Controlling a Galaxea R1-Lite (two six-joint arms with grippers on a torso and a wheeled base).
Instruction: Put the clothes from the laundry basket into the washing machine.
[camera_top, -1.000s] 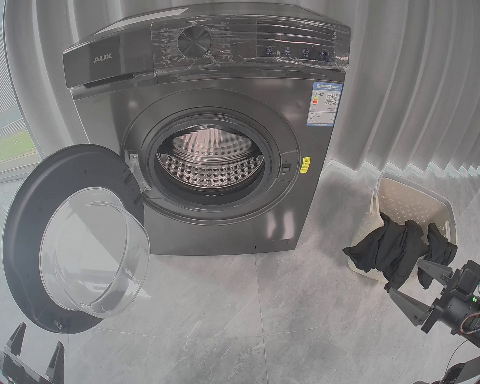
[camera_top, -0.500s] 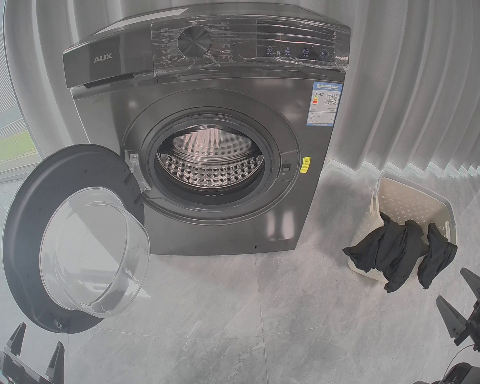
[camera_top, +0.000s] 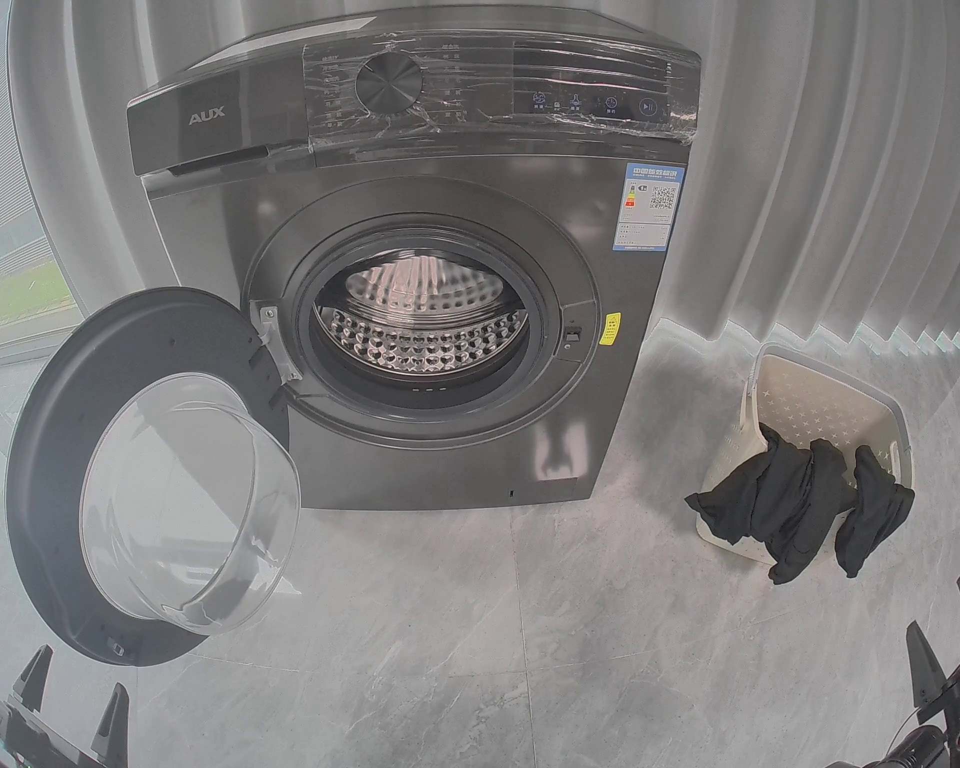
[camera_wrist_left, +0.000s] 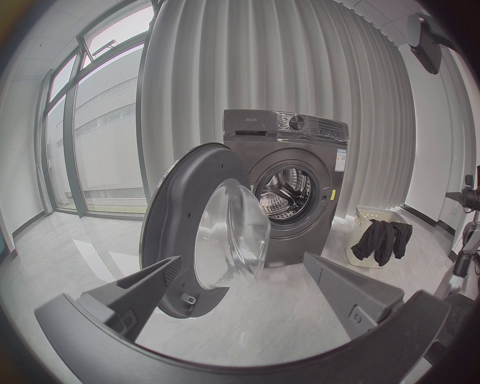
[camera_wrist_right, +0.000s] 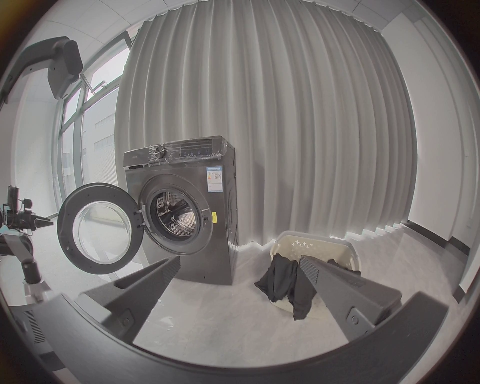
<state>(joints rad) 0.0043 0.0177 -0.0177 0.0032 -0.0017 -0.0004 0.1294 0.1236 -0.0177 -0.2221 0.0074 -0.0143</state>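
- By my reading you are at the first step. Nothing is picked up, and the clothes (camera_top: 790, 500) hang dark over the front rim of the laundry basket (camera_top: 800, 385), which sits on the floor at 4 o'clock from the washing machine (camera_top: 420, 470).
- The left gripper (camera_top: 75, 690) sits low at 7 o'clock in the head view, with its fingers spread and nothing between them.
- The door (camera_top: 60, 450) stands wide open at 8 o'clock from the machine's mouth. The steel drum (camera_top: 420, 320) shows through that mouth.
- The right gripper (camera_wrist_right: 239, 261) sits at 5 o'clock in the head view. It is spread and empty, near the basket but apart from the cloth.
- For the next move, I judge the right gripper suits best:
  - Take it toward 11 o'clock and pinch a thick fold.
  - Lift the cloth clear of the rim before you carry it, because limp cloth will likely trail and could drag the basket.
- The count, left to right: two grippers, one door, one machine with one drum, and one basket. The clothes lie in two dark bunches, and I cannot tell how many garments they make.
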